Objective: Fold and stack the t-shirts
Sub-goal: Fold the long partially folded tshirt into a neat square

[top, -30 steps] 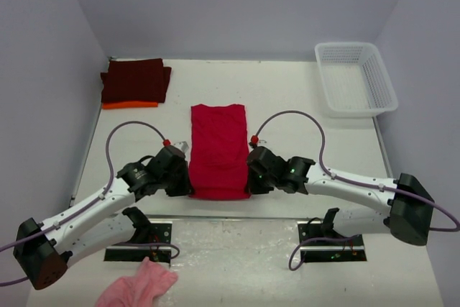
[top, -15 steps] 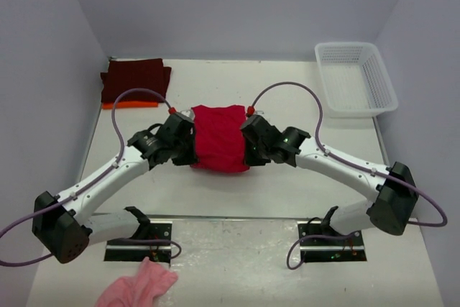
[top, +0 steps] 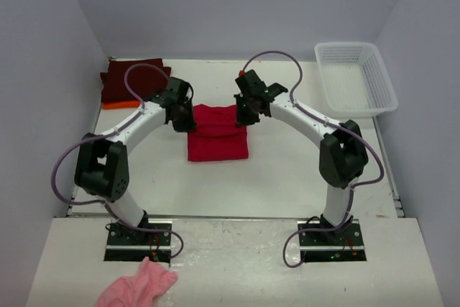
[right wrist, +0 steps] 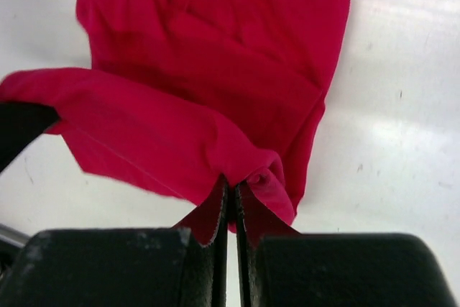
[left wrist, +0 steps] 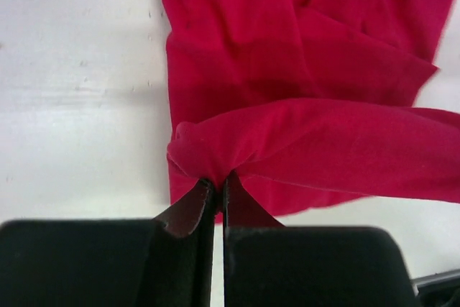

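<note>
The bright red t-shirt (top: 218,134) lies in the middle of the table, folded over on itself. My left gripper (top: 188,121) is shut on its left corner and my right gripper (top: 243,116) is shut on its right corner, both over the shirt's middle. In the left wrist view the pinched hem (left wrist: 215,170) hangs over the lower layer (left wrist: 287,48). In the right wrist view the pinched hem (right wrist: 237,170) does the same. The dark maroon t-shirt (top: 135,80) lies folded on the orange t-shirt (top: 129,104) at the far left.
A white plastic basket (top: 355,77) stands at the far right corner. A small pink fluffy cloth (top: 138,287) lies at the near edge, by the left arm base. Grey walls close in the table on three sides.
Both grippers have carried the shirt's near edge away from me, from the near end to over the shirt's middle. The shirt now lies folded to about half its length.
</note>
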`<action>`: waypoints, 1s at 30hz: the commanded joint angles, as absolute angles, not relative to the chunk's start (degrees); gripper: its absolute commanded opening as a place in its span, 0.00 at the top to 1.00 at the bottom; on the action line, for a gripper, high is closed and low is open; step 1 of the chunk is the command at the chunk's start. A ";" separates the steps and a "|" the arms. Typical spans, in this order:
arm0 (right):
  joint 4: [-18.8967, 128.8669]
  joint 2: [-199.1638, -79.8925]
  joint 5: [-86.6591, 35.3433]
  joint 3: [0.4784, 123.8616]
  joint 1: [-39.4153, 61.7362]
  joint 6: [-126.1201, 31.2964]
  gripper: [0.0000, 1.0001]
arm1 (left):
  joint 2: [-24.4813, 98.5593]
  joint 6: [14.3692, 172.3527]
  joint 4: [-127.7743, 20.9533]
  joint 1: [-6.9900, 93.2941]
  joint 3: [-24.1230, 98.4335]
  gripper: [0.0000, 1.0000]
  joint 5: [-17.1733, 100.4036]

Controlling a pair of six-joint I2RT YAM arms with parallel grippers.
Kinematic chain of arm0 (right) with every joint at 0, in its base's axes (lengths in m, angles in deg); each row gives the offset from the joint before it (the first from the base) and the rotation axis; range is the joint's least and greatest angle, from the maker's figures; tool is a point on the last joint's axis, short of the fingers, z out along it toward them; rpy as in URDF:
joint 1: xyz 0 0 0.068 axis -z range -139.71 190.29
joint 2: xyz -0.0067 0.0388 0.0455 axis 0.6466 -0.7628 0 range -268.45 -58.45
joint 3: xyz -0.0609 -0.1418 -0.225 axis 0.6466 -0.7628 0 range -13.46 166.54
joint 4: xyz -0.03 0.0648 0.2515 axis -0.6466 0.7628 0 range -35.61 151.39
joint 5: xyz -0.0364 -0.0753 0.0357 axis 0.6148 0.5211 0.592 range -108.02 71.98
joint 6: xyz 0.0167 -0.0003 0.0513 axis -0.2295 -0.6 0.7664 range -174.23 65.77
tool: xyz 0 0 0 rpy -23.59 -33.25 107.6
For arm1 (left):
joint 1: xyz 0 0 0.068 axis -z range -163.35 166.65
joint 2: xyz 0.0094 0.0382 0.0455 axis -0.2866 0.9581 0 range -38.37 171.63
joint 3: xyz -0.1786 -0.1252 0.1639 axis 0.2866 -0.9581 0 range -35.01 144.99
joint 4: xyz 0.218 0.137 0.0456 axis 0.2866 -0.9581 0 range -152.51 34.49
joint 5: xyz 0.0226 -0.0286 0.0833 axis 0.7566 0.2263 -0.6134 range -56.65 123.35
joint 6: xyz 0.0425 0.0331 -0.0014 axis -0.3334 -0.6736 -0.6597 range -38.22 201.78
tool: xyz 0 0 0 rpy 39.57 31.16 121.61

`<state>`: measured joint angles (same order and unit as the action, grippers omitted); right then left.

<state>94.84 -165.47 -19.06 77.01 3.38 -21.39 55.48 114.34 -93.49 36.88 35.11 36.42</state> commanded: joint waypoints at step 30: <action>104.74 -180.46 -14.42 112.67 11.64 -36.30 0.02 | 51.21 103.75 -63.85 35.20 38.20 0.27 30.45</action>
<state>100.48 -187.39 -18.27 109.71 11.38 -34.30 54.86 104.68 -66.43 35.07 38.35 31.55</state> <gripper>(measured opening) 0.976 0.733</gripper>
